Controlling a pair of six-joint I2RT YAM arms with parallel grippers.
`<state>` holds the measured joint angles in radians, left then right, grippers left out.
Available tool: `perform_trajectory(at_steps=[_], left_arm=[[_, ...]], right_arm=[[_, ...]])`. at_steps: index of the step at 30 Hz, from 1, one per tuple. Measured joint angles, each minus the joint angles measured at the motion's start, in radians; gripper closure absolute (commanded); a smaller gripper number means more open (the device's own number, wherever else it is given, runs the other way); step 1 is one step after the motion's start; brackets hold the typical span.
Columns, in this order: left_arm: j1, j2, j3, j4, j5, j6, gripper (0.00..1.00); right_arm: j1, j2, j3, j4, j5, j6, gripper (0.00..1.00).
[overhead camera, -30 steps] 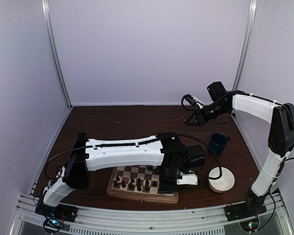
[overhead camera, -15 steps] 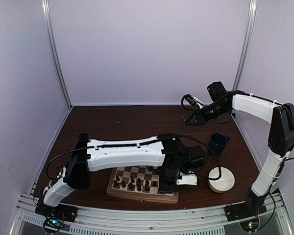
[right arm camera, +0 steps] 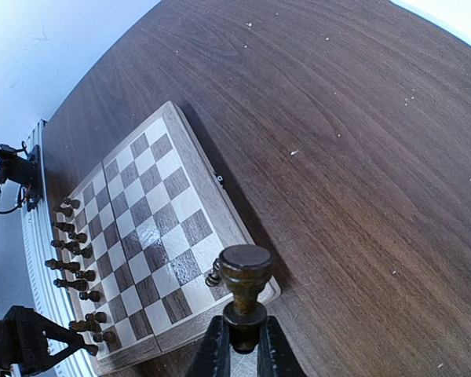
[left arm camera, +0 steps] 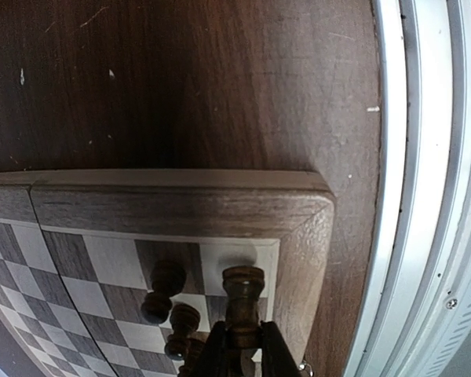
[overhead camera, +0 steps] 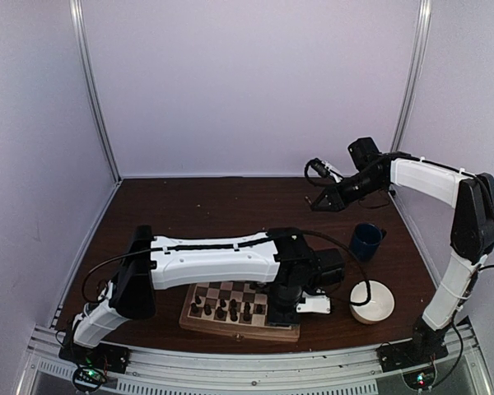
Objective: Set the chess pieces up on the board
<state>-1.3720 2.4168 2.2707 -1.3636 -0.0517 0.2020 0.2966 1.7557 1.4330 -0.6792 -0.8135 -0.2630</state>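
Observation:
The board (overhead camera: 230,330) lies near the table's front edge, with several dark chess pieces (overhead camera: 221,311) on its near rows. My left gripper (overhead camera: 283,316) is low over the board's right end. In the left wrist view it (left arm camera: 242,357) is shut on a dark turned piece (left arm camera: 243,298), held over the light corner square of the board (left arm camera: 180,210). Two more pieces (left arm camera: 163,287) stand just left of it. My right gripper (overhead camera: 314,202) hangs high at the back right. It (right arm camera: 244,345) is shut on another dark piece (right arm camera: 246,283), far above the board (right arm camera: 153,212).
A dark blue cup (overhead camera: 366,240) stands right of the board, and a white round dish (overhead camera: 371,301) sits nearer the front. The metal rail (left arm camera: 408,196) runs along the table edge close to the board's corner. Purple walls enclose the table.
The left arm's elbow has edged slightly to the right. Both grippers stay shut on their pieces, and the right arm has not moved.

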Motion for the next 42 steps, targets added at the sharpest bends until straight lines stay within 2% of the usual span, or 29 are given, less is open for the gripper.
perform_trajectory(at_steps=[4,12,23,33,37,40,42], left_arm=[[0.0,0.003,0.0,0.0,-0.007,0.001,0.89],[0.0,0.006,0.002,0.0,-0.013,0.003,0.71],[0.0,0.006,0.013,-0.002,0.001,0.002,0.72],[0.002,-0.009,0.026,-0.003,0.027,0.0,0.64],[0.019,-0.117,-0.022,0.004,0.029,-0.003,0.57],[0.069,-0.301,-0.116,0.063,0.055,-0.019,0.49],[0.127,-0.45,-0.205,0.138,0.081,-0.065,0.47]], right_arm=[[0.0,0.0,0.0,0.0,-0.001,0.0,0.94],[0.0,0.0,0.0,0.001,-0.001,0.0,0.94],[0.0,0.0,0.0,0.002,-0.002,0.0,0.94],[0.0,0.0,0.0,0.002,-0.001,0.0,0.94],[-0.001,-0.008,0.0,0.0,-0.001,-0.001,0.94],[-0.001,-0.027,0.0,-0.005,-0.005,-0.008,0.94],[-0.001,-0.045,0.0,-0.006,-0.009,-0.02,0.94]])
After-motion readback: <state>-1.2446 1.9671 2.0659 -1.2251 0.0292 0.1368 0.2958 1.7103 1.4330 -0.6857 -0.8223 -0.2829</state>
